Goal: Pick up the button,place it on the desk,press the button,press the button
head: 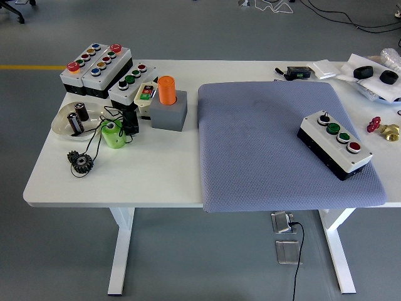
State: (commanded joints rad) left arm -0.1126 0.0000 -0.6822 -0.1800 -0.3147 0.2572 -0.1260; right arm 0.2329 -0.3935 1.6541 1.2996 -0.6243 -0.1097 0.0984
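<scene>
White worktop (163, 175), wide, on white legs over grey floor. No hand of the robot in frame, so neither's state can be told and nothing can be placed relative to one.

Grey-blue mat (276, 150) covers the worktop's right half, its front edge overhanging.

Button box (334, 143), white top on black base, lies askew on the mat's right part; four buttons in a row: black, green, green, red.

Far left corner: three more boxes (103, 69) packed side by side.

Grey block (169, 115) just right of them, orange cylinder (166, 89) upright in it.

Clear dish (78, 119) at the left edge holds dark cylinders.

Green cup (113, 134) beside the dish, black wires around it.

Two black gears (79, 162) nearer the front.

Far right: black pieces, a red valve handle (374, 124), a brass fitting (391, 132).
</scene>
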